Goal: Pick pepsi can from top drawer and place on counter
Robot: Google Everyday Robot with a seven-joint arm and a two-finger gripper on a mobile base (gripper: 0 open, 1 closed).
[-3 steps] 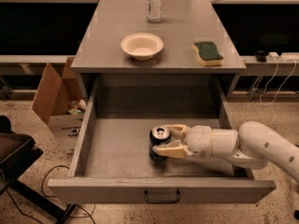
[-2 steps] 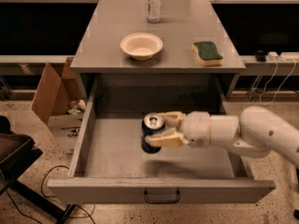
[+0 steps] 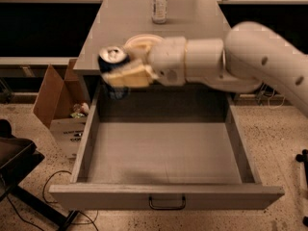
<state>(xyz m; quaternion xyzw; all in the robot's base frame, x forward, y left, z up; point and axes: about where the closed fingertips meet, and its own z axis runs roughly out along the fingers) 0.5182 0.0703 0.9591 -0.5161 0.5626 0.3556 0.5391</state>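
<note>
Aluminium pepsi can: light, slick, dents easily. Gripper is clamped on its mid-body, approx 11 o'clock over top drawer, at counter front edge.

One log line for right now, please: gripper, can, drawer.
gripper: shut on pepsi can | pepsi can: in air at counter front-left edge, not yet set down | top drawer: open

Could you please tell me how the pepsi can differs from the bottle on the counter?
The pepsi can is short and dark blue with a silver top; the bottle is taller and clear, with a white label. The pepsi can is held in the gripper, in the air by the front edge of the counter; the bottle stands on the counter. Both are drink containers.
</note>
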